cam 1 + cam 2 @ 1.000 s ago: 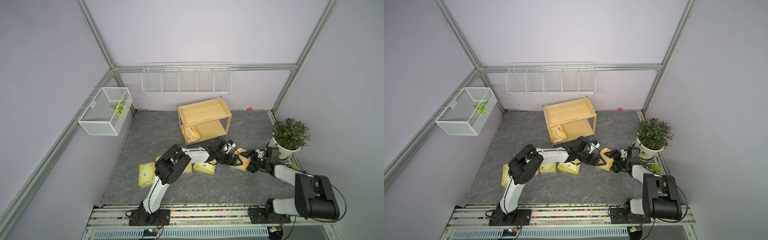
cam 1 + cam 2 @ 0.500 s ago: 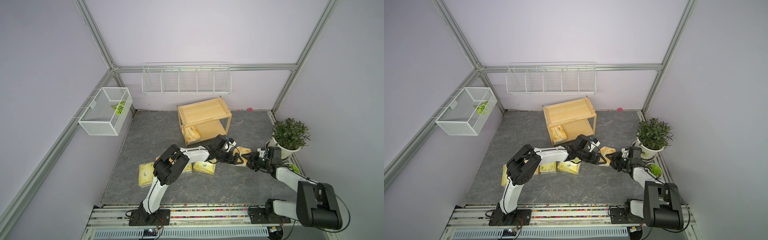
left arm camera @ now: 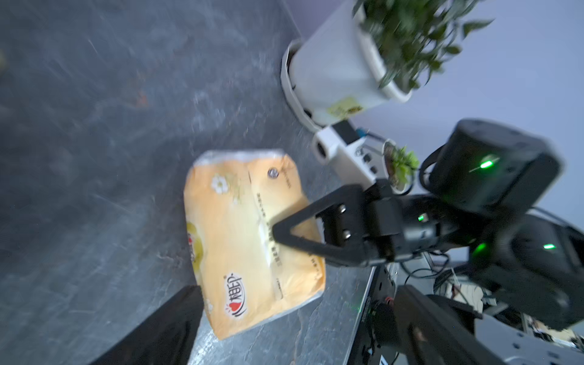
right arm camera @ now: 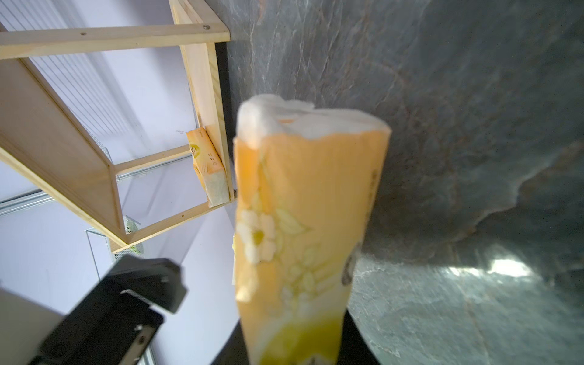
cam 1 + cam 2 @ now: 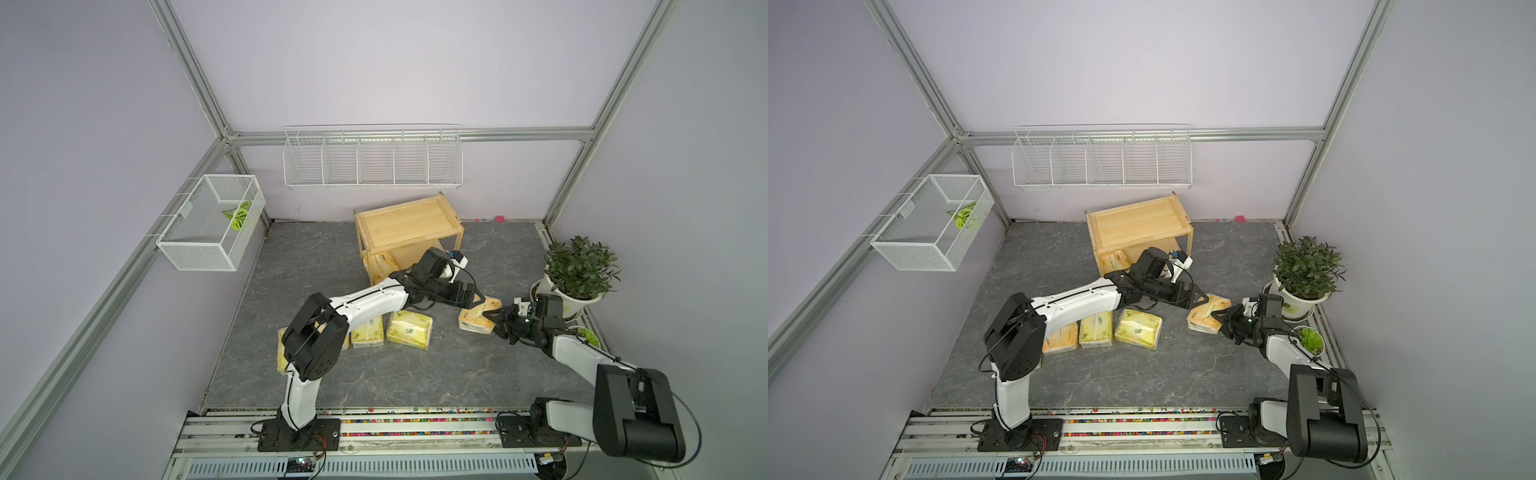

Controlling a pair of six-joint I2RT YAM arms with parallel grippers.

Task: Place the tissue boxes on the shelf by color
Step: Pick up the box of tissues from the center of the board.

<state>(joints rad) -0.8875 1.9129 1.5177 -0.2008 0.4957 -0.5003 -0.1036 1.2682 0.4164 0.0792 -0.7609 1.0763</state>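
My right gripper is shut on one end of an orange tissue pack low over the grey floor. My left gripper is open at the pack's other end, fingers wide apart and not gripping. The wooden shelf stands behind, with an orange pack on its lower tier. Two yellow-green packs lie by the left arm. A third and an orange one are partly hidden by it.
A potted plant and a small succulent pot stand close to the right arm at the floor's right edge. A white wire rack hangs on the back wall. A mesh basket hangs on the left wall.
My right gripper's jaws have closed on the orange pack and shifted slightly left. The left gripper has stayed open beside it.
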